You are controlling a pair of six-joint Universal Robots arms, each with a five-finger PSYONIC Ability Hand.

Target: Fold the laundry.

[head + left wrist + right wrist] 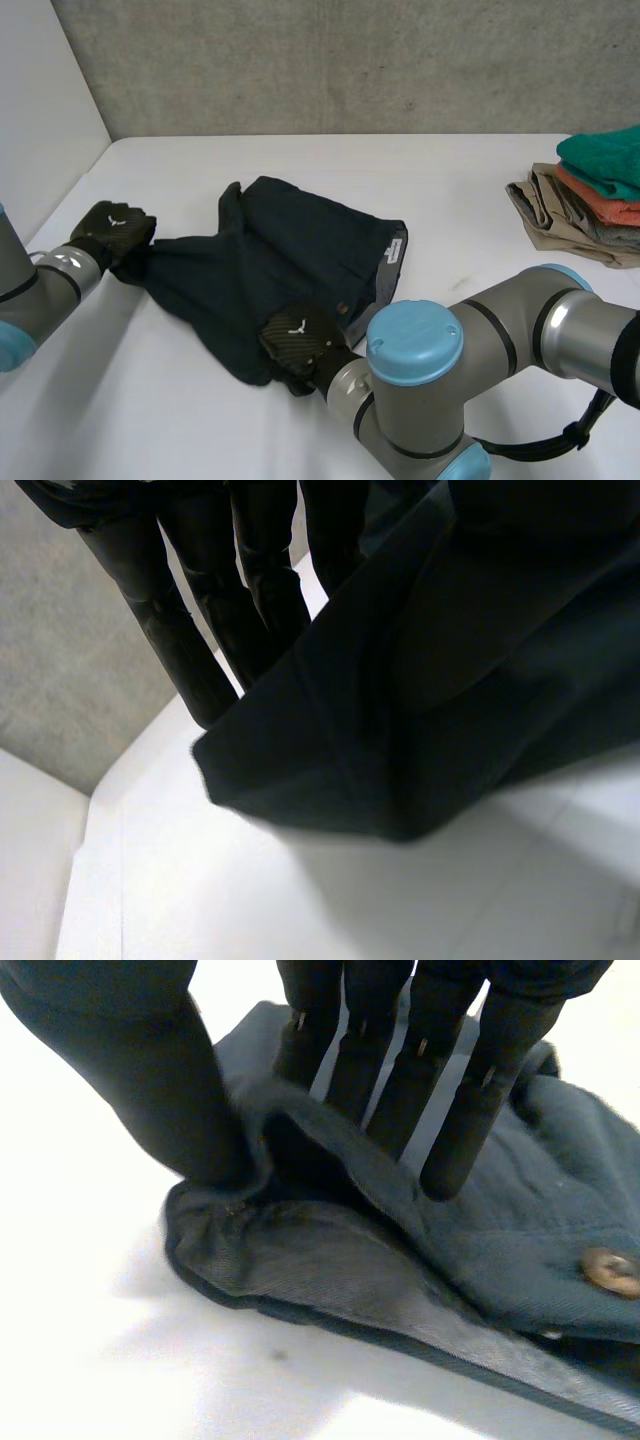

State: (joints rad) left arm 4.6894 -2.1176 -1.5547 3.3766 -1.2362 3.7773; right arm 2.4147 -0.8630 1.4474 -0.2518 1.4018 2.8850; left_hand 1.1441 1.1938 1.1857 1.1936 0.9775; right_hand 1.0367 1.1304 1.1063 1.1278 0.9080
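Dark shorts lie spread mid-table, a button near the waist edge. R hand is at the near edge, thumb and straight fingers pinching a raised fold of cloth. L hand is at the shorts' left corner, which is lifted off the table; can't tell its grip. 1 stack of folded clothes sits far right, well apart.

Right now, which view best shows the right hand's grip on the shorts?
Right wrist view: the right hand pinches a fold of the shorts between thumb and fingers. Head view shows the hand's back; left wrist view shows the shorts' other end.
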